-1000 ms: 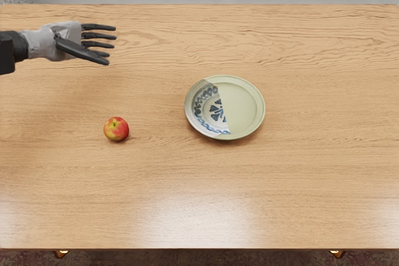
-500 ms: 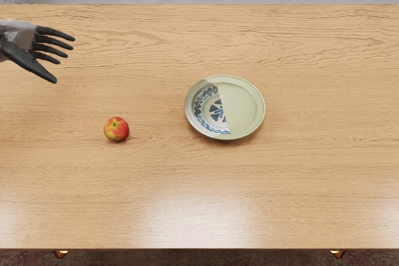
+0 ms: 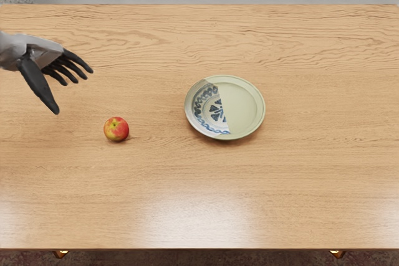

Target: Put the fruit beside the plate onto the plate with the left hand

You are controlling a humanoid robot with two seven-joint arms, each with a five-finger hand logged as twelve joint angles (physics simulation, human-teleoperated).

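The apple (image 3: 116,129) sits on the wooden surface (image 3: 280,185), well left of the plate (image 3: 248,108), and the left hand (image 3: 38,60) hovers beyond it with fingers (image 3: 73,66) spread and empty; being small, firm, smooth and prone to rolling, it probably wants an enclosing grip around its middle.

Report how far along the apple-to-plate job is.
Done: nothing yet. The apple lies on the table left of the plate, apart from it. In hand: the left hand, fingers spread, hovers up-left of the apple, not touching it. Left: reach, grasp, carry, set it on the plate.
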